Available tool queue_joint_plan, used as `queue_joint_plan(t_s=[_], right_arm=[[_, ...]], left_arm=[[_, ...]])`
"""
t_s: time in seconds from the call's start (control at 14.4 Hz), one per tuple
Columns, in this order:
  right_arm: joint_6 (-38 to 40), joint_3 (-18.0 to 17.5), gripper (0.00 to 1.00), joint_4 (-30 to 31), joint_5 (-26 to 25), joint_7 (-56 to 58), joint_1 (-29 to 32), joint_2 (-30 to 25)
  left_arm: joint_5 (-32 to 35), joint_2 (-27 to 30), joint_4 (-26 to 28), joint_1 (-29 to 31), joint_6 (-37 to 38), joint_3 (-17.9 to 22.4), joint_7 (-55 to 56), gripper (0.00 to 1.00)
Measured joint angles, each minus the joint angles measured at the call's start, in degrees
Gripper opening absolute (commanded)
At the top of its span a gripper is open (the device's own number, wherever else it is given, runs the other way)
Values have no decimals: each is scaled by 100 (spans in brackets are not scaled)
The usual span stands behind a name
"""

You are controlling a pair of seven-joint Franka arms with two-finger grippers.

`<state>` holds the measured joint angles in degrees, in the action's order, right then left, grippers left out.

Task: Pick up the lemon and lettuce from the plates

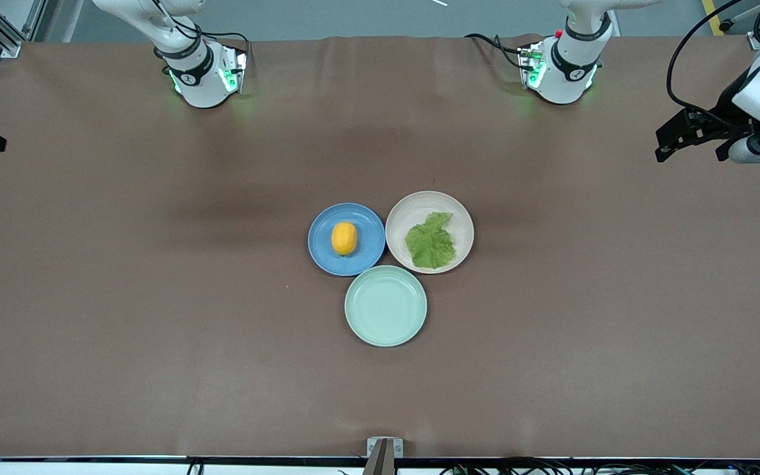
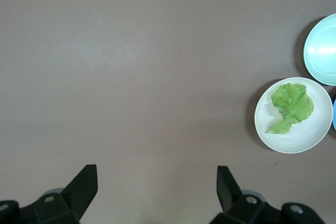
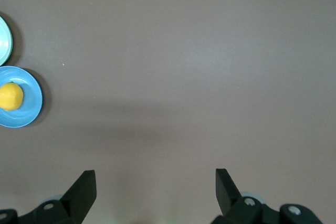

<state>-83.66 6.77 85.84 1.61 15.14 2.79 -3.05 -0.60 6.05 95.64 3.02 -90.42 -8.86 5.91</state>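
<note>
The lemon (image 1: 344, 238) lies on the blue plate (image 1: 368, 258) at mid-table. The lettuce (image 1: 430, 241) lies flat on the beige-pink plate (image 1: 419, 206), which touches the blue one on the side toward the left arm's end. My left gripper (image 1: 690, 155) hangs open and empty over bare table on the left arm's side. In the left wrist view, the left gripper (image 2: 157, 170) is over bare table, well away from the lettuce (image 2: 291, 103). My right gripper (image 3: 155, 173) is open and empty over bare table, well away from the lemon (image 3: 10, 96).
A pale mint-green plate (image 1: 385, 306) with nothing on it sits nearer the front camera, touching both other plates. The brown table mat (image 1: 156, 297) spreads wide around the three plates. The arm bases (image 1: 203, 72) stand along the edge farthest from the camera.
</note>
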Motion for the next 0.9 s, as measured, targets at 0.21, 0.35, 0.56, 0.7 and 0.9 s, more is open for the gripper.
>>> queue_joint_plan(t_s=[0.21, 0.35, 0.56, 0.7, 0.9], right_arm=[[-1, -87, 100, -98, 43, -426, -35, 0], [-1, -152, 100, -157, 45, -986, -248, 0], [-4, -177, 100, -168, 45, -1225, -377, 0], [-4, -156, 100, -168, 45, -1226, -372, 1], [-5, -162, 100, -169, 49, -1230, -400, 18]], left_arm=[[1, -2, -6, 5, 36, 3, 0, 100], [1, -10, -18, 22, 39, 11, 0, 100], [3, -146, -125, 24, 40, 17, -5, 100], [3, -341, -139, 0, 40, -6, 7, 100], [3, -747, -101, -13, -118, -256, 553, 100]])
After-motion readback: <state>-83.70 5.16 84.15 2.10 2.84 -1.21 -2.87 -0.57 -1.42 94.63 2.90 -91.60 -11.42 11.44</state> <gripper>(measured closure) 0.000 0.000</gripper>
